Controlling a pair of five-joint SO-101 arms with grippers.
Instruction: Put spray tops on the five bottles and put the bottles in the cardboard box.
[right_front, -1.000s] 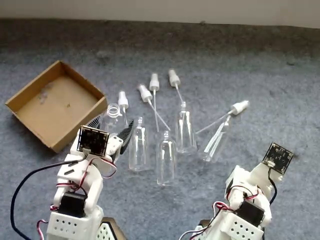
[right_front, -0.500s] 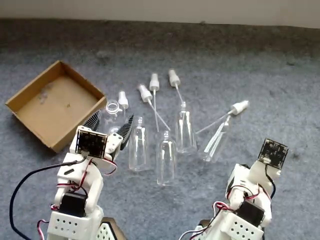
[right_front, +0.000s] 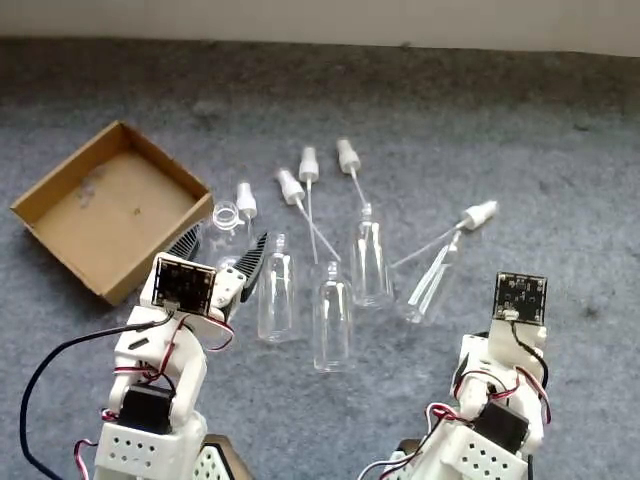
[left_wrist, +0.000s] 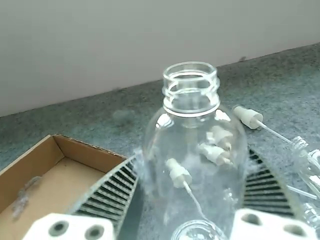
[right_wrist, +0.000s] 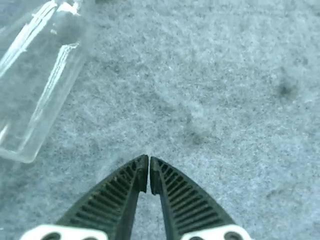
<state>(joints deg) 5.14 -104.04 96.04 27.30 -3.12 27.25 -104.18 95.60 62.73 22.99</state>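
My left gripper (right_front: 222, 250) (left_wrist: 192, 161) is part open around a clear bottle (right_front: 226, 228) (left_wrist: 192, 145), holding it upright with its mouth bare, next to the cardboard box (right_front: 60, 195) (left_wrist: 75, 150). A loose spray top (right_front: 246, 200) lies just beyond it. Three more bottles (right_front: 332, 315) lie side by side mid-table, with three spray tops (right_front: 308, 165) and their long tubes behind them. A fourth bottle (right_front: 432, 280) (right_wrist: 35, 85) lies to the right, a spray top (right_front: 478, 214) at its neck. My right gripper (right_wrist: 149, 176) is shut and holds nothing, low over the carpet near that bottle's base.
Grey carpet (right_front: 560, 150) covers the table. The open box holds nothing. Both arm bases stand at the near edge, and cables hang from the left arm (right_front: 40, 380). Bare carpet stretches to the far right and behind the spray tops.
The right arm's wrist has swung left and slightly forward. The left arm has barely moved, and the bottle still stands in its grip.
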